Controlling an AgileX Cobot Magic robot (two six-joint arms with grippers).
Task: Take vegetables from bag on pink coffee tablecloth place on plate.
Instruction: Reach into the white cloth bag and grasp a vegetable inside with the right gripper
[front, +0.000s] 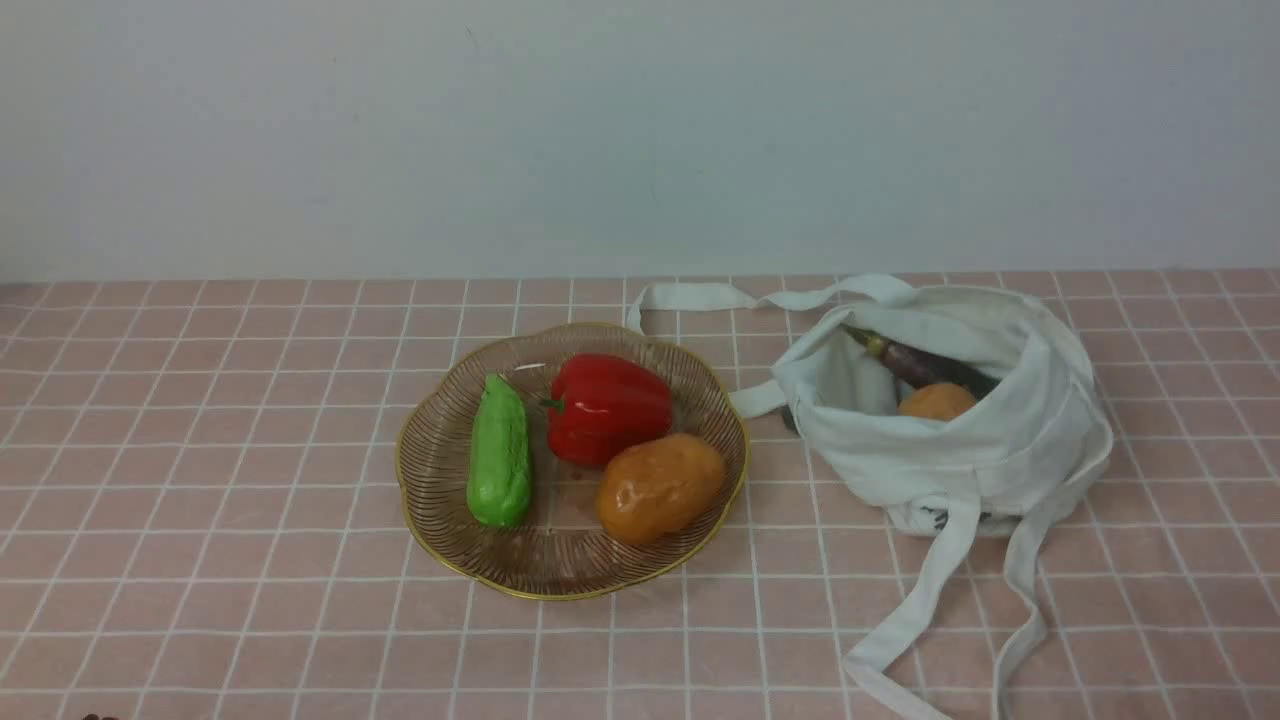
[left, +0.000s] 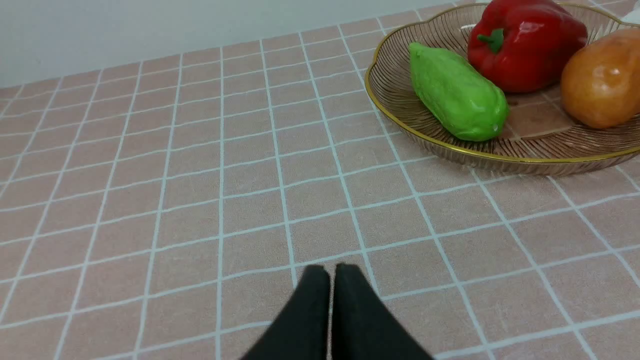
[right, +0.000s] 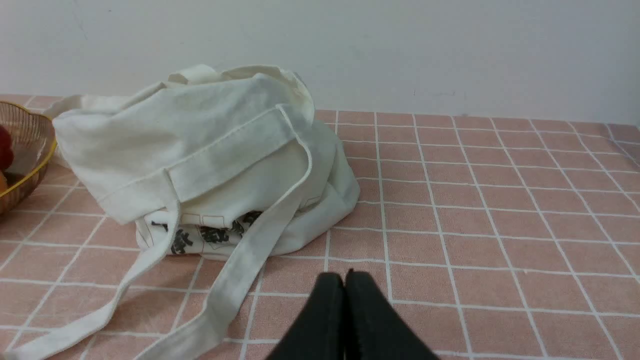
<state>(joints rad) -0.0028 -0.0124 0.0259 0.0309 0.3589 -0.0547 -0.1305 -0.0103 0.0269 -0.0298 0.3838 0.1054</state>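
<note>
The off-white bag (front: 960, 440) lies open on the pink tablecloth (front: 200, 560), right of the plate (front: 440, 470). Inside it show a dark purple eggplant (front: 925, 362) and a small round orange vegetable (front: 936, 402). The plate holds a green vegetable (front: 499, 450), a red pepper (front: 608, 407) and an orange-brown potato (front: 660, 487). My left gripper (left: 332, 270) is shut and empty, low over the cloth, well short of the plate (left: 400, 107). My right gripper (right: 344, 276) is shut and empty, just before the bag (right: 200, 155). Neither gripper shows in the front view.
The bag's long straps (front: 930, 610) trail toward the front edge and lie just beside my right gripper (right: 235, 285). A pale wall (front: 640, 130) closes off the far edge of the table.
</note>
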